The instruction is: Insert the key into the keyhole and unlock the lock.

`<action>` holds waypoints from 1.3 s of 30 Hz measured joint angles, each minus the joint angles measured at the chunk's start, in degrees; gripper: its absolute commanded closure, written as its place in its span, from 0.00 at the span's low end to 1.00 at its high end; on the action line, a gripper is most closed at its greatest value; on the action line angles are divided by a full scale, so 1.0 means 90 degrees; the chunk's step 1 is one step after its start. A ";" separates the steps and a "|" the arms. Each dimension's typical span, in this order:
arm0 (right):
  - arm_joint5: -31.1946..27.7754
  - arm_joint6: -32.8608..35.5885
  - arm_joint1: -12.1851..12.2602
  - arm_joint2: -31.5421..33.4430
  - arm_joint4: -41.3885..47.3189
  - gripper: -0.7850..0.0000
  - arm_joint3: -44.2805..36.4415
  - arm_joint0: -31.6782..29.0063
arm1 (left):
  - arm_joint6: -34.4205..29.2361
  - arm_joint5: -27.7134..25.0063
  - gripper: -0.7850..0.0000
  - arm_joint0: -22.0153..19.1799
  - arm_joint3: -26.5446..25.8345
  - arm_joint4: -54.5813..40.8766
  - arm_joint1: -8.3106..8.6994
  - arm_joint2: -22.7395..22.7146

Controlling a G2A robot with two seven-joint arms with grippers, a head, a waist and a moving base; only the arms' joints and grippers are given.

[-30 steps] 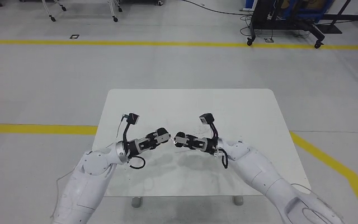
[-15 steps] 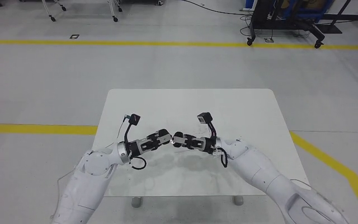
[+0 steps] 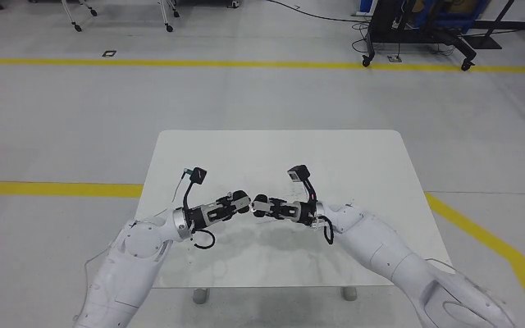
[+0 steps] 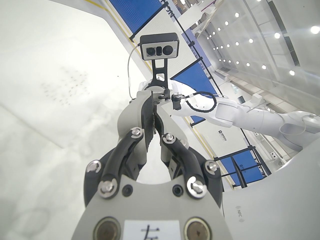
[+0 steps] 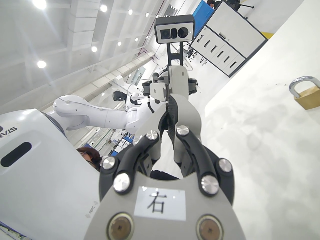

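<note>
A brass padlock (image 5: 306,93) with a steel shackle lies flat on the white table (image 3: 353,164), apart from both arms. My left gripper (image 3: 244,199) and right gripper (image 3: 257,202) meet tip to tip above the middle of the table. The left gripper (image 4: 153,96) has its ribbed pads pressed together, and the right arm's fingertips stand just beyond them. The right gripper (image 5: 170,98) is likewise shut, facing the left arm's fingertips (image 5: 158,91). I cannot make out a key between either pair of pads.
The table's front edge (image 3: 271,285) lies just under the two forearms. Bare tabletop stretches to the back and to both sides. Carts and a black frame (image 3: 426,33) stand far off on the floor.
The two grippers have drawn closer together, and the small gap between their tips has closed. Both wrists have shifted slightly.
</note>
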 measured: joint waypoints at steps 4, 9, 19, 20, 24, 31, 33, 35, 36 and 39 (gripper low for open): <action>0.0000 0.0000 0.0012 -0.0023 0.0188 0.00 -0.0016 0.0012 | 0.0218 0.0027 1.00 0.0028 -0.0008 0.0113 0.0009 -0.0010; -0.0001 0.0000 0.0012 -0.0021 0.0201 0.00 -0.0016 0.0010 | 0.0751 0.0274 1.00 0.0130 -0.0048 -0.0121 -0.0017 0.0029; 0.0064 -0.0133 0.0002 0.0014 0.0238 0.00 -0.0127 -0.0069 | 0.2190 0.0794 1.00 0.0408 -0.0260 0.0274 -0.0071 0.0018; 0.0050 -0.0346 -0.0012 0.0082 0.0280 0.00 -0.0253 -0.0168 | 0.2461 0.0905 1.00 0.0455 -0.0308 0.0349 -0.0086 0.0028; -0.0003 -0.1003 -0.0087 0.0368 0.0071 0.20 -0.0542 -0.0499 | 0.3075 0.1202 1.00 0.0608 -0.0460 0.0298 -0.0131 0.0085; 0.0000 -0.1536 -0.0254 0.0726 -0.0476 0.58 -0.0479 -0.0812 | 0.2982 0.1301 1.00 0.0662 -0.0537 0.0123 -0.0148 0.0142; 0.0021 -0.1637 -0.0314 0.0721 -0.0519 0.63 -0.0356 -0.0808 | 0.2936 0.1289 1.00 0.0659 -0.0539 0.0127 -0.0149 0.0149; 0.0090 -0.1686 -0.0364 0.0722 -0.0560 0.70 -0.0237 -0.0771 | 0.2890 0.1269 1.00 0.0651 -0.0534 0.0137 -0.0149 0.0149; 0.0113 -0.1699 -0.0383 0.0725 -0.0574 0.70 -0.0199 -0.0760 | 0.2878 0.1265 1.00 0.0648 -0.0529 0.0141 -0.0149 0.0147; 0.0145 -0.1695 -0.0441 0.0734 -0.0631 0.70 -0.0104 -0.0729 | 0.2853 0.1257 1.00 0.0642 -0.0521 0.0179 -0.0150 0.0149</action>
